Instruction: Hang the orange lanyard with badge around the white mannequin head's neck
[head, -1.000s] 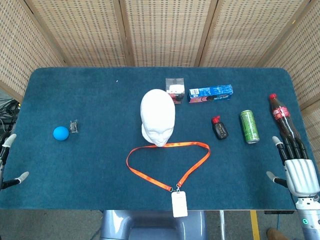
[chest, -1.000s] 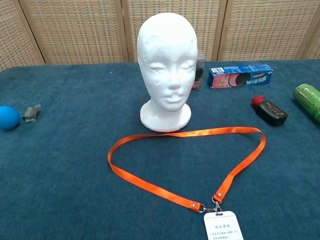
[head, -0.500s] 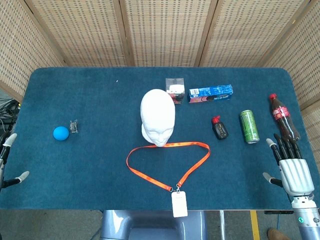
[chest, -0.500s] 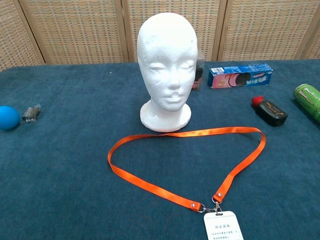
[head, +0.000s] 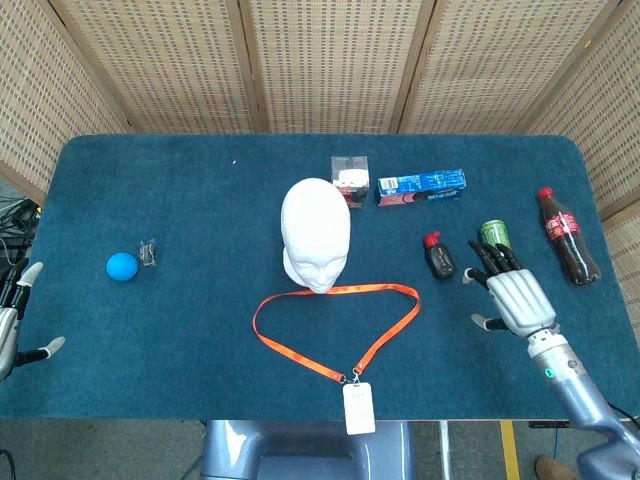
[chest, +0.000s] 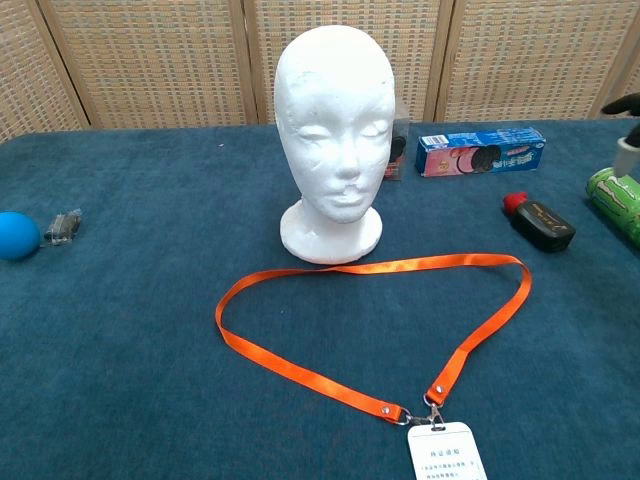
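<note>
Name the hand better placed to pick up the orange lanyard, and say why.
The right hand, probably. It is open over the blue table, close to the right side of the flat orange lanyard. The left hand sits at the table's far left edge, well away from the strap.

Orange lanyard (chest: 369, 331), white mannequin head (chest: 334, 130), blue ball (head: 121, 266), dark-blue table (head: 180, 340).

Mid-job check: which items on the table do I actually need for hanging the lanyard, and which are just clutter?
Needed:
orange lanyard
badge
white mannequin head
right hand, open
left hand, open

Clutter:
blue ball
small clip
clear box
blue cookie box
black bottle
green can
cola bottle
</note>
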